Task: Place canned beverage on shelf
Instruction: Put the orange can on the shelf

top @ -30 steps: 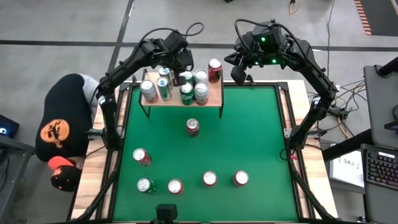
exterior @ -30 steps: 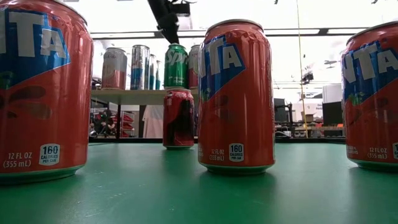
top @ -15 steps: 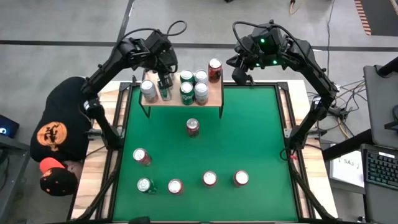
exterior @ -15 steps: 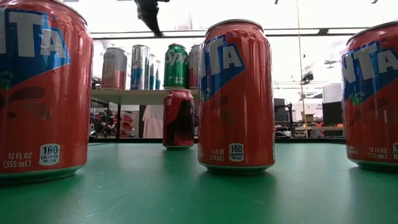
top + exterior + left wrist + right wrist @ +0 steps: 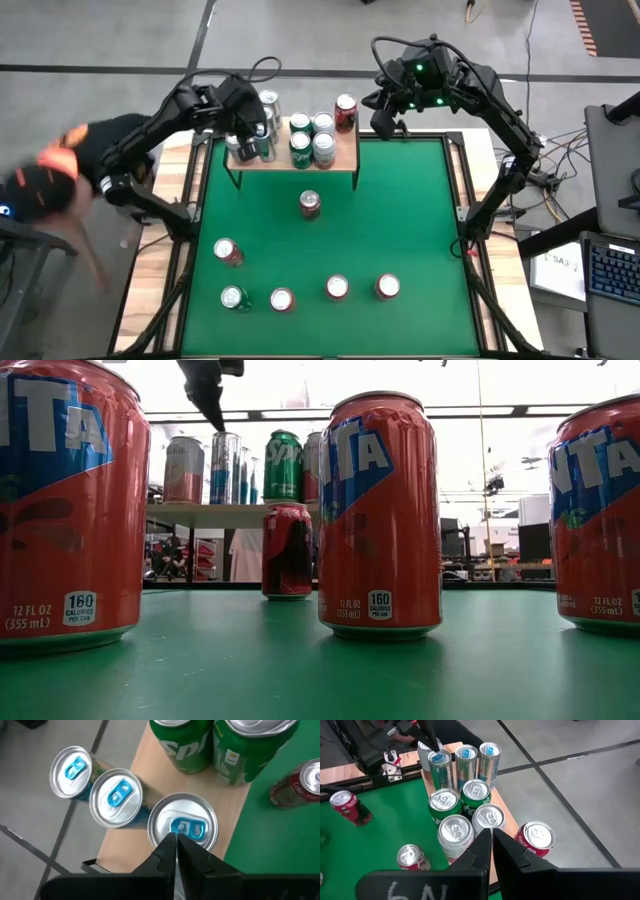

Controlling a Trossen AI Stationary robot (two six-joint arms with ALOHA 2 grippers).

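Since a moment ago my left pincer (image 5: 250, 128) has slid sideways along the shelf (image 5: 345, 152), away from the green cans (image 5: 300, 150) and over to the far end. Right under its tip now stands a silver can (image 5: 183, 826) with a blue tab, on the shelf. Both fingers are pressed together and hold nothing. I think this can is done. Next I stay over the cans at this end of the shelf. My right pincer (image 5: 385, 118) waits, pressed together too, behind the shelf's other end.

Green table (image 5: 400, 210) with six cans (image 5: 309, 204) and wooden shelf (image 5: 345, 150) bearing upright cans (image 5: 323, 147).
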